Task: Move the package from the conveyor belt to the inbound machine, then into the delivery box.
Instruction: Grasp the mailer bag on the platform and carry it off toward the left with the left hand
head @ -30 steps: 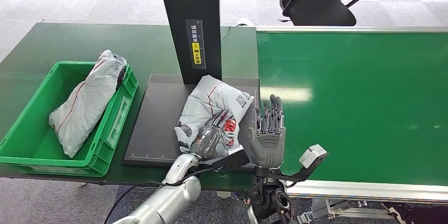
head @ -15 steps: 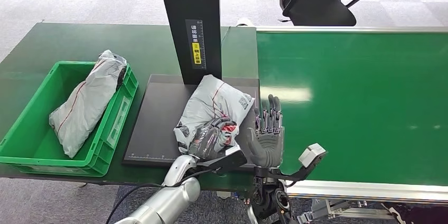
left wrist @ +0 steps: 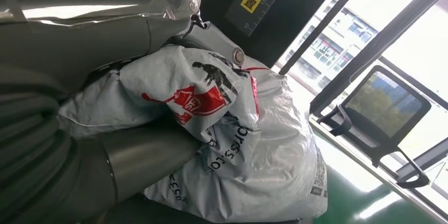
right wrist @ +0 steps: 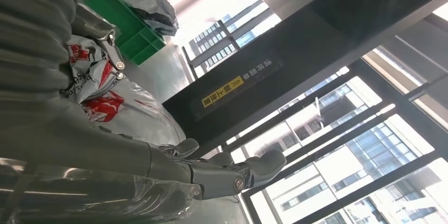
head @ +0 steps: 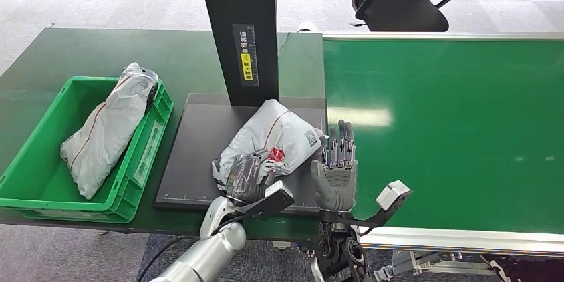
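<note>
Green tabletop (head: pixel 80 49) carries the inbound machine (head: pixel 199 155), where the grey package (head: pixel 273 139) lies on the black plate. Left hand (head: pixel 245 179) grips the package's near end. Right hand (head: pixel 334 172) stands upright just beside it, fingers apart, holding nothing.

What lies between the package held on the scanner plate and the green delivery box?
In the head view, only bare black scanner plate and a narrow strip of green tabletop separate the package, gripped by the left hand, from the green box.
</note>
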You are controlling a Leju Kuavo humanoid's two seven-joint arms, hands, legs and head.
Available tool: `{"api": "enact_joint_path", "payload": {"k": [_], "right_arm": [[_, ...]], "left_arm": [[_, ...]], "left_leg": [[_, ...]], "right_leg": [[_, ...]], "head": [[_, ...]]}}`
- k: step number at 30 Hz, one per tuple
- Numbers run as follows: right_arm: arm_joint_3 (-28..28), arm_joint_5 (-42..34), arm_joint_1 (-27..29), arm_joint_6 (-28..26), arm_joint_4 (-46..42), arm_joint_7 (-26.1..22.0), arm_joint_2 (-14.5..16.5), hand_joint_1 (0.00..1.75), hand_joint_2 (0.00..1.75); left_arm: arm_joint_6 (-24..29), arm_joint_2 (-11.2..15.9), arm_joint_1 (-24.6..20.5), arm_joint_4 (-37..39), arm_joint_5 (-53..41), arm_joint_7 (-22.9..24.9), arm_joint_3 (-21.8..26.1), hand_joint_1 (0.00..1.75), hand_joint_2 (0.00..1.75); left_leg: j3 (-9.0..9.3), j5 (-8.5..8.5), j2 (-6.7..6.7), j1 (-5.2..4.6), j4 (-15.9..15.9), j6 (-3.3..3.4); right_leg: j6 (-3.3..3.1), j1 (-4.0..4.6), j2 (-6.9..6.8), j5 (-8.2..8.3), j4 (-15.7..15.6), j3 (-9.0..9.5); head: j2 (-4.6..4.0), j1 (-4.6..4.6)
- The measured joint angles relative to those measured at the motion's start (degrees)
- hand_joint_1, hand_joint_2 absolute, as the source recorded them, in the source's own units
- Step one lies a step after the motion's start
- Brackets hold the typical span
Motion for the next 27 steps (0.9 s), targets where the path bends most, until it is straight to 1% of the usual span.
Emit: {"api": "enact_joint_path", "payload": {"k": [14,17,20,21,22,24,25,27], "right_arm": [[-0.02,-0.15,0.0,0.0,0.01,-0.01,-0.02,0.0,1.75],[-0.05,-0.13,0.02,-0.01,0.0,-0.07,-0.02,0.0,1.75],[-0.09,0.01,0.03,-0.02,0.02,-0.19,-0.03,0.0,1.75],[-0.14,0.12,0.04,0.06,0.08,-0.39,-0.09,0.0,1.75],[-0.21,0.26,0.07,0.27,0.24,-0.69,-0.16,0.0,1.75],[-0.44,0.51,0.13,0.95,0.85,-1.36,-0.34,0.0,1.75],[-0.56,0.6,0.14,1.31,1.24,-1.59,-0.4,0.0,1.75],[-0.76,0.7,0.03,1.77,1.88,-1.82,-0.45,0.0,1.75]], "left_arm": [[0.05,-0.03,0.08,-0.33,0.06,-0.72,0.66,1.75,1.75],[0.56,-0.05,0.34,-0.8,2.04,-3.38,0.75,1.75,1.75],[0.83,0.02,1.46,-3.39,7.55,-8.3,0.93,1.75,1.75],[1.07,0.26,2.15,-6.28,11.07,-9.64,0.78,1.75,1.75],[1.32,0.81,3.06,-11.02,15.28,-10.15,0.46,1.75,1.75],[0.72,2.45,5.15,-23.77,22.13,-9.05,-0.21,1.75,1.75],[-0.21,3.41,6.12,-29.83,23.83,-8.08,-0.32,1.75,1.75],[-1.9,4.97,7.51,-38.77,25.11,-7.23,-0.02,1.75,1.75]], "left_leg": [[0.0,0.0,0.0,0.0,0.0,0.0],[-0.01,0.0,0.01,0.0,0.0,0.0],[-0.06,0.0,0.03,0.0,0.0,0.0],[-0.14,0.01,0.04,0.01,0.0,-0.01],[-0.24,0.04,0.06,0.02,0.0,-0.02],[-0.36,0.08,0.06,0.04,0.0,-0.04],[-0.37,0.09,0.04,0.05,0.0,-0.05],[-0.4,0.09,0.0,0.07,0.0,-0.05]], "right_leg": [[0.0,0.0,0.0,0.0,0.0,-0.02],[0.0,0.0,0.01,0.0,0.0,-0.04],[0.0,0.0,0.02,0.0,0.0,-0.07],[-0.02,0.01,0.03,0.02,0.01,-0.14],[-0.04,0.02,0.04,0.05,0.02,-0.21],[-0.1,0.04,0.04,0.1,0.02,-0.34],[-0.11,0.05,0.02,0.1,0.02,-0.35],[-0.1,0.07,0.0,0.07,0.02,-0.36]], "head": [[0.0,0.01],[0.0,0.01],[0.0,0.01],[0.0,0.0],[0.0,-0.01],[0.0,-0.09],[0.0,-0.12],[0.0,-0.14]]}}
